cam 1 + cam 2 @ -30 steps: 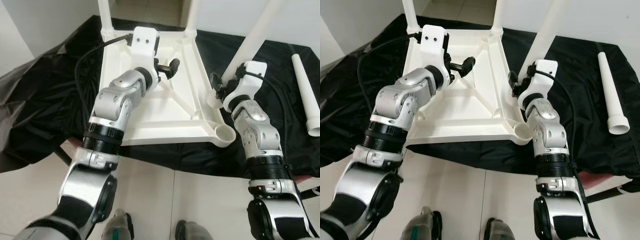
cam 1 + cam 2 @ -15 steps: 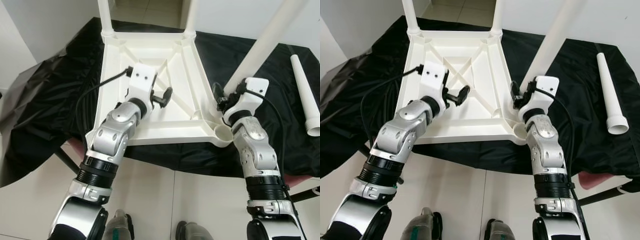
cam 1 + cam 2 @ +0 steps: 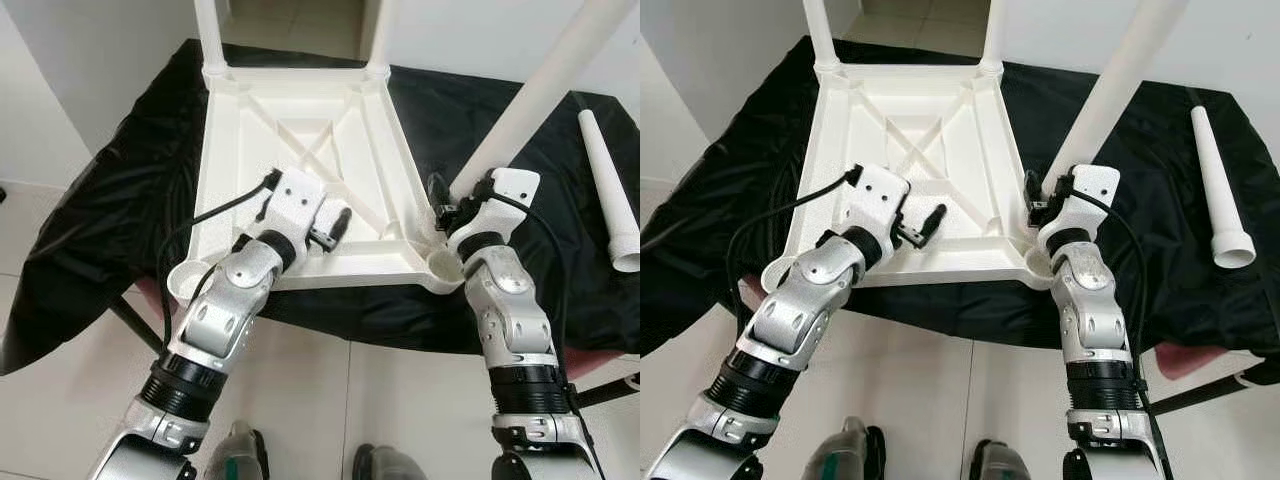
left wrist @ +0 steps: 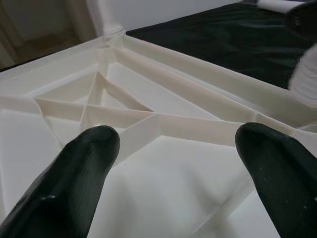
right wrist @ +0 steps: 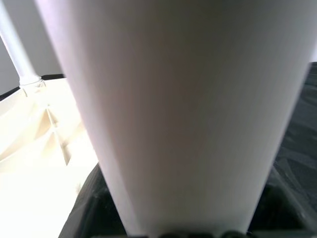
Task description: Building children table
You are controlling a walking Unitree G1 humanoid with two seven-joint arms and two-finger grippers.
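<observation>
White plastic kids' table top, flipped upside down on the black sheet.
Ribbed underside faces up, two white legs upright in the far corners, a third white leg leaning at the near right corner socket, and a loose tapered white leg lying off to the right.

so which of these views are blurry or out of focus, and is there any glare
Left wrist view: the left tool's fingers are soft and out of focus, the tabletop underside sharper. Right wrist view: the table leg sits too close and blurs. Both eye views are sharp, evenly lit, with no strong glare.
</observation>
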